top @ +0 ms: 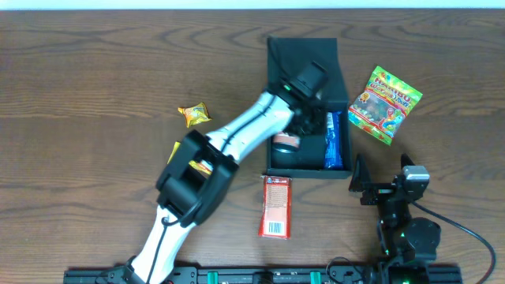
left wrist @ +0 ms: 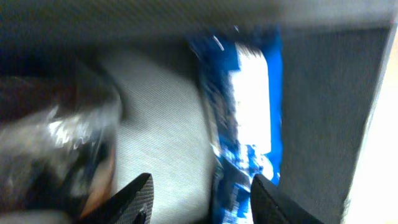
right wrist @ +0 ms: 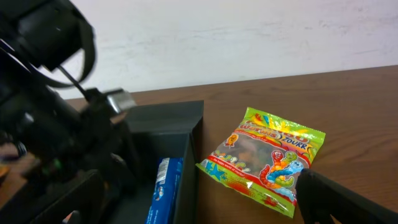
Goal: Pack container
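Overhead view of a dark wooden table [top: 95, 71]. The container [top: 308, 172], a black box, sits right of centre with its flap lid folded open on the far side. The white left arm reaches across the table and down into it.

In the left wrist view, the left gripper [left wrist: 202, 200] hangs inside the container, over its pale grey floor. Its two black fingers [left wrist: 140, 196] are spread apart and released, with nothing clamped between them. A blue packet [left wrist: 245, 112] lies lengthwise along the container's dark wall. Its near end reaches into the gap between the fingers and sits against the right-hand finger in this view. A dark shiny can [left wrist: 53, 143] lies just outside the other finger. This view is blurred, so no print on either item can be read.

The right gripper [top: 383, 180] stands just outside the container's near right corner, with its fingers spread wide and empty. From the right wrist view, a bag of gummy worms [right wrist: 267, 155] in green, yellow and red lies flat on the wood ahead of the fingers, near the right one. The container wall and the blue packet lie ahead of the left one.

A red snack packet [top: 276, 207] lies on the table just outside the container's near wall. A yellow candy wrapper [top: 193, 115] lies well apart from both grippers, left of the left arm.
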`<state>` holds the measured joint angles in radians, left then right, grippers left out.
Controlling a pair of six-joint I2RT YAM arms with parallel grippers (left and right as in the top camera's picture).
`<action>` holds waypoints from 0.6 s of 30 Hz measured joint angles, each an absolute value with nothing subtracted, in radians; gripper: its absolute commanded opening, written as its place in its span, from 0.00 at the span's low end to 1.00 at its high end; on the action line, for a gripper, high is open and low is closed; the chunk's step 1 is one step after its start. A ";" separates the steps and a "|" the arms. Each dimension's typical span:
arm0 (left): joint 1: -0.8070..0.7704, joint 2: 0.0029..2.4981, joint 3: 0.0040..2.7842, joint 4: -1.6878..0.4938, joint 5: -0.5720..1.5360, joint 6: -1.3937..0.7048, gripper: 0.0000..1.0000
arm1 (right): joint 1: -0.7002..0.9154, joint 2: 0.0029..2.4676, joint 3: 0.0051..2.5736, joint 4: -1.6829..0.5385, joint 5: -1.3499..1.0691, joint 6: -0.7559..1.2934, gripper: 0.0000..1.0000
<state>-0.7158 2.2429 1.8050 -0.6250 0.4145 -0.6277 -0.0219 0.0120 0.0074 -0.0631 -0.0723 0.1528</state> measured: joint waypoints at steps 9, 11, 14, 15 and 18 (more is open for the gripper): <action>-0.626 2.054 1.805 -0.626 0.470 -0.527 0.48 | -0.022 0.012 0.007 -0.063 -0.072 0.153 0.99; -0.632 2.011 1.806 -0.648 0.425 -0.490 0.39 | -0.022 0.012 0.007 -0.063 -0.073 0.153 0.99; -0.647 1.981 1.807 -0.705 0.337 -0.417 0.47 | -0.022 0.012 0.007 -0.063 -0.072 0.153 0.99; -0.653 1.980 1.807 -0.732 0.307 -0.393 0.48 | -0.022 0.012 0.007 -0.063 -0.072 0.153 0.99; -0.673 1.993 1.807 -0.804 0.218 -0.340 0.50 | -0.022 0.012 0.007 -0.063 -0.073 0.153 0.99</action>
